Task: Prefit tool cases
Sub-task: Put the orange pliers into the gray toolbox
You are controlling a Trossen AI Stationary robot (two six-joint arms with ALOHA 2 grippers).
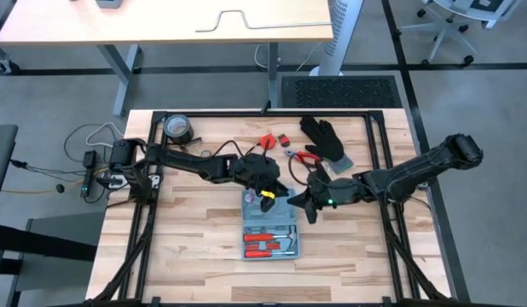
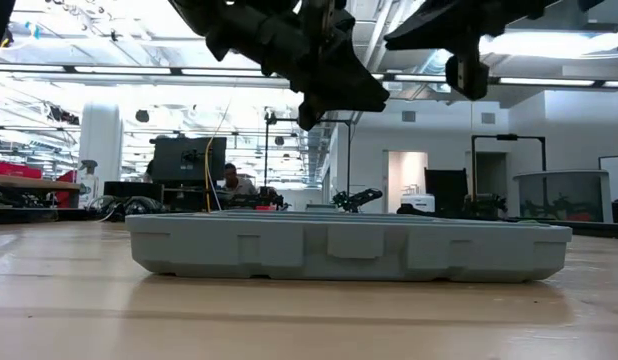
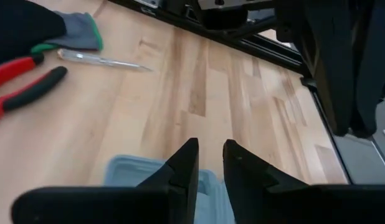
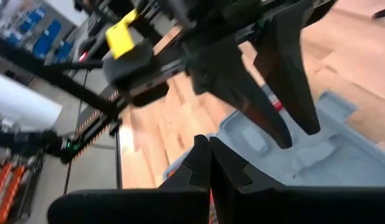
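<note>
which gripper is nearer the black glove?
Right. The right gripper sits just below the black glove, at the case's top right corner; the left gripper is further left, over the case's top edge.

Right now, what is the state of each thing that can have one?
tool case: open, flat on the table, red-handled tools in its slots.
left gripper: slightly open, empty, above the case's far edge.
right gripper: shut, empty, above the case.
red pliers: lying outside the case, beside the black glove.

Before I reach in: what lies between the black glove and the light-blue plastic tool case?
In the high view, red-handled pliers lie between black glove and light-blue plastic tool case.
</note>
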